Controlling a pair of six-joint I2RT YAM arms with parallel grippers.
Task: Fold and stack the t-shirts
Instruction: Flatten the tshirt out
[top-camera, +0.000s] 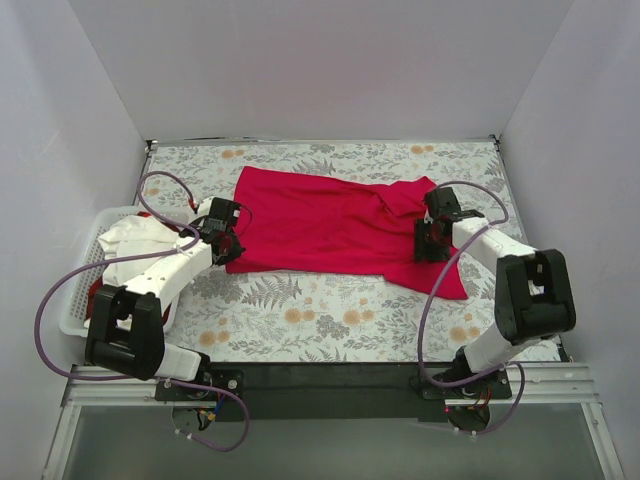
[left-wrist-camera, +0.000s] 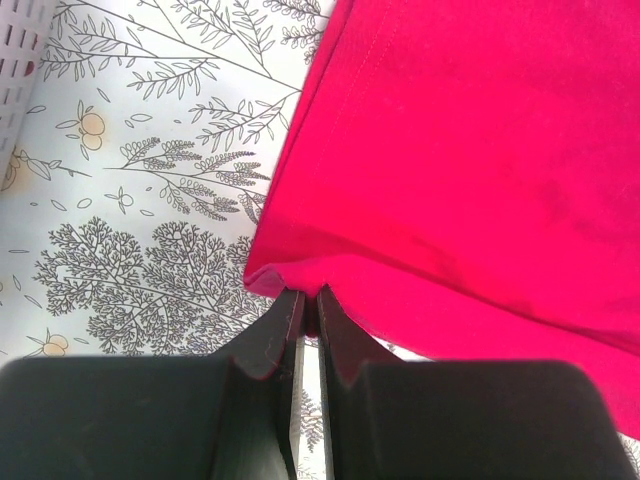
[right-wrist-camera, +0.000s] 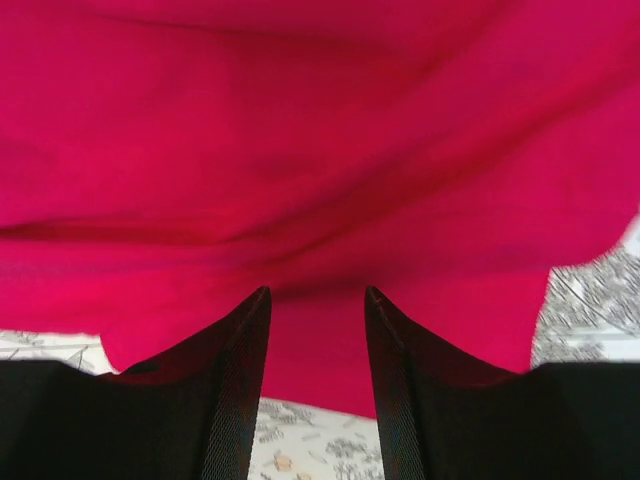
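Note:
A bright red t-shirt (top-camera: 330, 225) lies spread on its side across the middle of the floral cloth. My left gripper (top-camera: 228, 243) sits at the shirt's near-left corner. In the left wrist view that gripper (left-wrist-camera: 307, 298) is shut on a pinch of the red hem (left-wrist-camera: 470, 150). My right gripper (top-camera: 432, 243) hovers over the shirt's right end. In the right wrist view its jaws (right-wrist-camera: 317, 295) stand apart, with red cloth (right-wrist-camera: 300, 130) beyond and below them and nothing pinched. A white t-shirt (top-camera: 135, 240) lies bunched in the basket, with a bit of red cloth (top-camera: 97, 292) beneath it.
The white slatted basket (top-camera: 75, 312) stands at the left edge of the table, beside the left arm. The grey floral cloth (top-camera: 320, 310) covers the table. White walls close in the left, back and right sides.

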